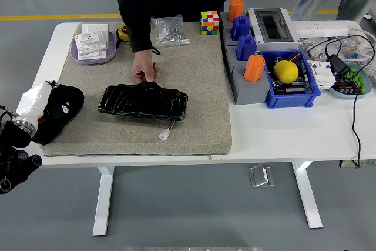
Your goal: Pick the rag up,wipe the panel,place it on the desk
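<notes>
From overhead, the left hand grips the black rag at the mat's left edge. Well to its right, a person's hand steadies the panel; I judge wiping unfinished.

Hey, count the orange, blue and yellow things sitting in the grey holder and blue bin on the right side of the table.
Orange cylinders: 2
Blue blocks: 2
Yellow ball: 1
Total: 5
</notes>
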Tool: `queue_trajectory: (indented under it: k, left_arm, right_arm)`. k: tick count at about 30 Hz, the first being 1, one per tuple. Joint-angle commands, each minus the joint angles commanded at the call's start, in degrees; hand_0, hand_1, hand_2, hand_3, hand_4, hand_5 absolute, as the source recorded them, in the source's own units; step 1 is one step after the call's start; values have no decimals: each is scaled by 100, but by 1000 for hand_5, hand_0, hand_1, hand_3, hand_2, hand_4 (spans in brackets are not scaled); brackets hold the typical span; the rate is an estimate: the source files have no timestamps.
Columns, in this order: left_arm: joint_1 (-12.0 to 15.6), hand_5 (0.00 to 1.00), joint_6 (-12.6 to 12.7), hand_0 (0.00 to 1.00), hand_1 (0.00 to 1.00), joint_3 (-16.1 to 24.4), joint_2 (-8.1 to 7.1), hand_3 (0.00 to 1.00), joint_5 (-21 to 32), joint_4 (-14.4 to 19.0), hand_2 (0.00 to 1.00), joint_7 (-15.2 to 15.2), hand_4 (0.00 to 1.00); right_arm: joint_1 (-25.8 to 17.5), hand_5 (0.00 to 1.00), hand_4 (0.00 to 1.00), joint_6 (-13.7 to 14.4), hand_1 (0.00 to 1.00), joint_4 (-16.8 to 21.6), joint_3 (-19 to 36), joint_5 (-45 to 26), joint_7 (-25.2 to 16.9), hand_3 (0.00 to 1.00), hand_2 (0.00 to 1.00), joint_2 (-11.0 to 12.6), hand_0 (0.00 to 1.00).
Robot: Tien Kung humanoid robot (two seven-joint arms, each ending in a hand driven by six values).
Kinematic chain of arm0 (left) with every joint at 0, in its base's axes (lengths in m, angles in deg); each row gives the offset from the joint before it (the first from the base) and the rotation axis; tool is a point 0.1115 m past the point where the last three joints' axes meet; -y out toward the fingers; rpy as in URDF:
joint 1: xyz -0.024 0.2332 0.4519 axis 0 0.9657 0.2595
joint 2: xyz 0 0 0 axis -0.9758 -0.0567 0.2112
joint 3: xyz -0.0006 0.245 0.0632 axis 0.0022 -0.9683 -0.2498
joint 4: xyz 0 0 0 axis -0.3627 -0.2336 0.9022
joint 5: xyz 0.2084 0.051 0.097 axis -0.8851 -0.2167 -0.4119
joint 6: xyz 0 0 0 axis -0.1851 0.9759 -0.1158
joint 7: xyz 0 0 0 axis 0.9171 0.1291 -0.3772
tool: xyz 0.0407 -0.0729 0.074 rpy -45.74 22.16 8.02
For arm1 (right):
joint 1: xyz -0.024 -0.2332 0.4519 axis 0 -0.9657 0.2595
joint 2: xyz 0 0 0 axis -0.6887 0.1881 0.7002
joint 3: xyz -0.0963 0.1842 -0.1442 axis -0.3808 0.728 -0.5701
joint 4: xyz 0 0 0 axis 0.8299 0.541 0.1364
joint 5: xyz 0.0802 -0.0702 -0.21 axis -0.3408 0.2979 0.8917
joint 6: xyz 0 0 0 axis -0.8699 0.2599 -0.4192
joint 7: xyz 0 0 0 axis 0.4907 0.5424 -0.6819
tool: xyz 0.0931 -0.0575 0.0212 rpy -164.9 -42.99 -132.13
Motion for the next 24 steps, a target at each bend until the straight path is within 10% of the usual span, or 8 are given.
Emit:
queue_trajectory:
  k: [20,21,24]
  left_arm:
    - [-144,139,-91,461,517,-95,132,619,85,5,647,54,729]
    - [-149,326,-104,501,639,-89,131,790,72,-1,753,67,903]
    - [-165,326,-158,501,639,-39,116,790,41,-13,753,97,903]
  right_arm:
    - [11,550,998,6,643,-8,-9,6,0,663,713,1,779]
    - [10,548,998,5,643,-9,-6,5,1,660,714,1,780]
    - [15,548,998,6,643,-7,-7,6,0,660,714,9,780]
